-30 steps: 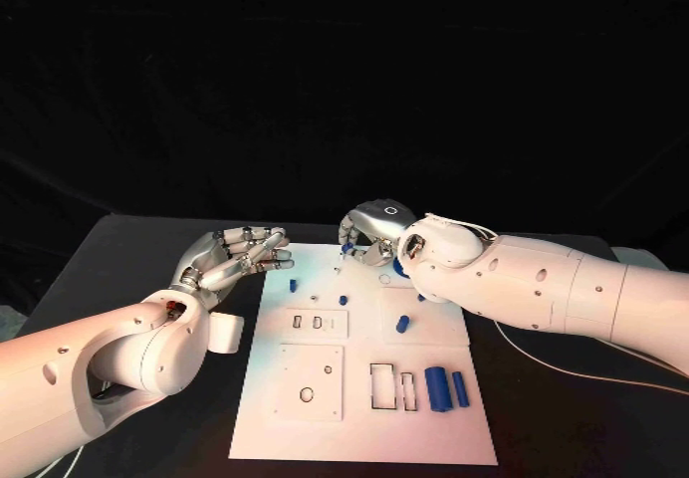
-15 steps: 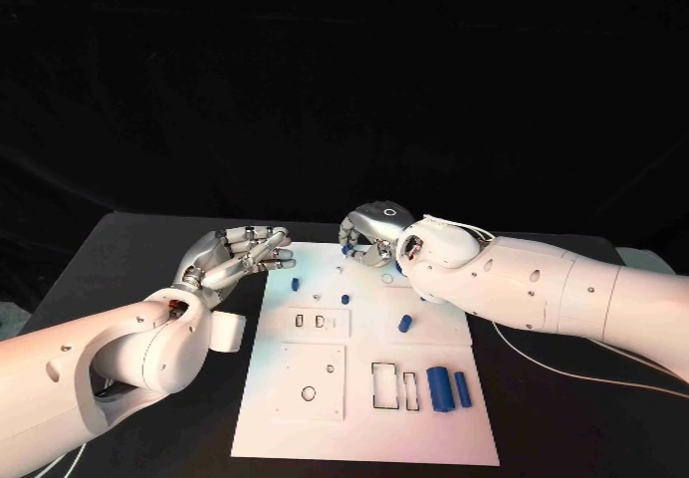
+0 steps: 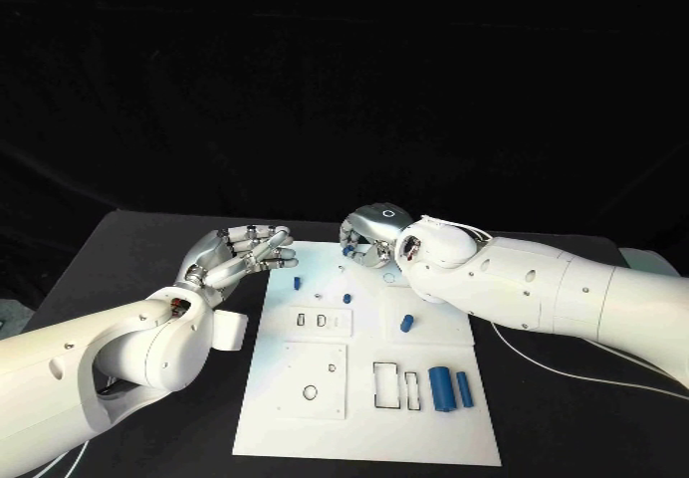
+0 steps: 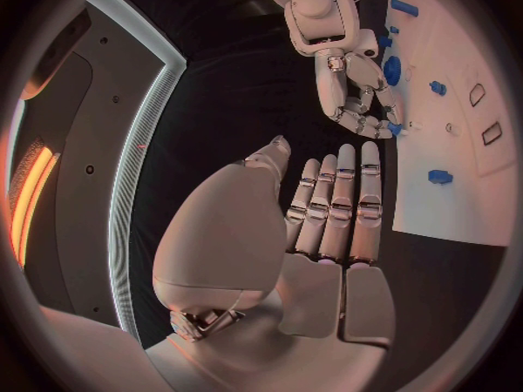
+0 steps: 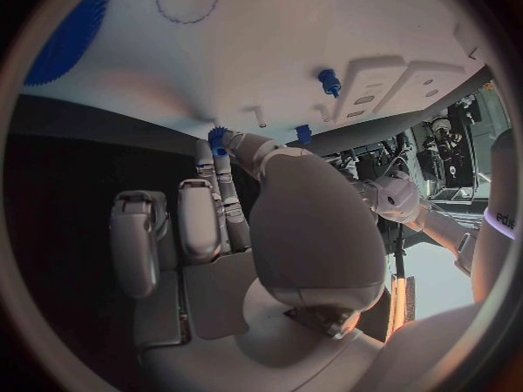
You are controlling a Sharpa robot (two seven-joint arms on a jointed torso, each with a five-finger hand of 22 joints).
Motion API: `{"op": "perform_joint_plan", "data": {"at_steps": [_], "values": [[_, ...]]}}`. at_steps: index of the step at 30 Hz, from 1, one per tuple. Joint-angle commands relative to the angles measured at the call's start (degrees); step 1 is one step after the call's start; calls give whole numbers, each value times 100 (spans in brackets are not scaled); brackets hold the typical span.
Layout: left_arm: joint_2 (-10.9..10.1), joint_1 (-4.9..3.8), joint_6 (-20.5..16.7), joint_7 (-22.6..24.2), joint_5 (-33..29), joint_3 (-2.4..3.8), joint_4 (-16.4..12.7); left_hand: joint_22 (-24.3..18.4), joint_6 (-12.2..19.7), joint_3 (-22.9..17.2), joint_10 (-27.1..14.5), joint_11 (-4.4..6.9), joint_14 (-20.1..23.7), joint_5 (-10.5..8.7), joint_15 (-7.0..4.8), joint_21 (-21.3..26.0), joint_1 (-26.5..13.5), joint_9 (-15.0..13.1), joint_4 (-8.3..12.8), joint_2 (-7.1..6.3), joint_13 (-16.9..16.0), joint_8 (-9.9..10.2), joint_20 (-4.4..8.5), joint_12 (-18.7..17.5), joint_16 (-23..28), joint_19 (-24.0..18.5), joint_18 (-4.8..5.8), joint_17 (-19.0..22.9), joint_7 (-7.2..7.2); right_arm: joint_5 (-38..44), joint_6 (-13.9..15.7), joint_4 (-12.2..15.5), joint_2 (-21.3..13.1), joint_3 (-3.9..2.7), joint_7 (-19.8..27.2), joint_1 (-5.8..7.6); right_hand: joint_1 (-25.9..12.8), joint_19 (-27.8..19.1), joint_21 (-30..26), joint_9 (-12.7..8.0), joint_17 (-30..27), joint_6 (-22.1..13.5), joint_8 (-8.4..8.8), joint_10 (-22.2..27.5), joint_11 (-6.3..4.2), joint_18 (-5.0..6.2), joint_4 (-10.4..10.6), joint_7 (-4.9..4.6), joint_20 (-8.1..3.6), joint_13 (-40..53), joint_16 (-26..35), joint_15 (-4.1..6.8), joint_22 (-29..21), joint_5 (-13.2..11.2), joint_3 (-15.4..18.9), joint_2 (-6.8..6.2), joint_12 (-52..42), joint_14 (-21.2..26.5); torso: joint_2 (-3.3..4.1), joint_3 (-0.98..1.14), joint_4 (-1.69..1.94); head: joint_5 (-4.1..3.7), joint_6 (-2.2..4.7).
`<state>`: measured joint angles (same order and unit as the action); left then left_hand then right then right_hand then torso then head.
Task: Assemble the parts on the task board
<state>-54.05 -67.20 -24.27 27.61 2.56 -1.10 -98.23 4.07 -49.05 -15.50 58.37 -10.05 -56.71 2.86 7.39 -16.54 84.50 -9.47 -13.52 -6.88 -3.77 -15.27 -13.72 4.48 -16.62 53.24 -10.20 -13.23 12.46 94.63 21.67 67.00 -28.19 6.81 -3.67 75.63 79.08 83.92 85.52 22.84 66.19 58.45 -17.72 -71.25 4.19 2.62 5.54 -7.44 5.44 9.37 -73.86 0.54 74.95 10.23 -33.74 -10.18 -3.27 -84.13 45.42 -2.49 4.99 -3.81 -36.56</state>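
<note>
The white task board (image 3: 431,438) lies in the middle of the black table. My right hand (image 3: 370,239) hovers over its far edge and pinches a small blue part (image 5: 218,137) between thumb and fingertip, close above the board (image 5: 273,35). A blue gear (image 5: 65,35) lies flat near that hand. My left hand (image 3: 237,254) stands open beside the board's far left corner, fingers (image 4: 332,209) straight and together, holding nothing. Small blue pegs (image 3: 296,283) (image 3: 346,298) and a short blue piece (image 3: 406,322) sit on the board. Two blue cylinders (image 3: 439,387) lie near the right edge.
Rectangular slots (image 3: 319,321) and a plate with round holes (image 3: 312,380) mark the board's left half, with long slots (image 3: 392,386) beside the cylinders. A thin cable (image 3: 574,368) runs over the table on the right. Black table surface surrounds the board.
My right hand has lowered slightly toward the board, still pinching the small blue part. The left hand has hardly moved.
</note>
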Motion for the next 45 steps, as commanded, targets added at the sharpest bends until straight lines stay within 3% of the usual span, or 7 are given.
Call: {"op": "perform_joint_plan", "data": {"at_steps": [1,15,22,27,34,42,45], "values": [[13,-10,100,25,-11,4,-9,-5,50,-12,-11,-32,-24,17,28,39,-42,10,-19,6,7,38,-9,-11,31,47,-33,-5,92,16,-163,-35,29,12,34,-30,-78,110,3,-2,-6,-23,8,-2,-23,-77,-12,-24,11,30,-8,1,713,-19,-9,-9,-36,-148,4,0,-1,8,-2],[12,-15,98,9,-11,4,-2,-5,50,-12,-11,-32,-24,17,28,39,-42,10,-19,6,7,38,-9,-11,31,47,-33,-5,92,-10,-218,-145,114,16,49,-38,-317,-397,-457,-75,-418,-616,418,938,251,94,-39,-280,212,-231,236,-225,7,-126,-174,-269,-16,7,10,3,-3,17,-8],[-1,-17,73,-14,-11,4,5,-7,53,-14,-12,-33,-23,17,29,45,-42,12,-18,5,6,43,-11,-20,39,47,-34,-10,93,15,-129,-58,15,18,21,-38,-352,-588,-688,-117,-623,-783,578,1266,302,166,-97,-317,267,-353,363,-269,-296,-133,-64,-349,-27,73,8,7,-17,23,4],[-16,-18,65,-21,-11,4,10,-7,53,-14,-12,-33,-23,17,29,45,-42,12,-18,5,6,43,-11,-20,39,47,-34,-10,93,41,15,287,-316,13,-35,-28,-358,-552,-677,-113,-600,-758,585,1177,284,160,-106,-303,264,-346,338,-258,-265,-100,-31,-344,-77,62,5,13,-24,23,2],[-32,-19,82,-26,-11,4,11,-8,52,-15,-9,-33,-23,18,30,48,-41,12,-17,3,4,44,-12,-23,42,47,-34,-13,90,-491,305,1231,-1322,-40,-113,54,-502,-268,-441,-52,-404,-504,503,445,136,70,6,-201,176,-240,160,-148,125,-133,-30,-317,-334,-22,-17,15,-54,-51,24],[-55,-18,97,-16,-11,4,2,-10,36,-22,15,-19,-24,18,26,53,-32,9,-12,6,0,38,-12,-20,49,49,-35,-18,65,-1399,-25,1788,-2173,-54,-294,108,-690,9,-158,20,-16,-551,481,-715,-162,-30,192,-20,-73,744,-171,109,574,-194,739,-563,-1466,-147,-29,47,-137,-96,43],[-51,-18,110,-18,-12,3,4,-10,36,-22,15,-19,-24,18,26,53,-32,9,-12,6,0,38,-12,-20,49,49,-35,-18,65,-1649,-343,1835,-2353,-55,-480,114,-550,186,33,157,649,-863,318,-280,-140,-103,595,-5,-57,3425,-650,90,883,-33,1740,-308,-4013,-269,-31,56,-139,-132,41]]}}
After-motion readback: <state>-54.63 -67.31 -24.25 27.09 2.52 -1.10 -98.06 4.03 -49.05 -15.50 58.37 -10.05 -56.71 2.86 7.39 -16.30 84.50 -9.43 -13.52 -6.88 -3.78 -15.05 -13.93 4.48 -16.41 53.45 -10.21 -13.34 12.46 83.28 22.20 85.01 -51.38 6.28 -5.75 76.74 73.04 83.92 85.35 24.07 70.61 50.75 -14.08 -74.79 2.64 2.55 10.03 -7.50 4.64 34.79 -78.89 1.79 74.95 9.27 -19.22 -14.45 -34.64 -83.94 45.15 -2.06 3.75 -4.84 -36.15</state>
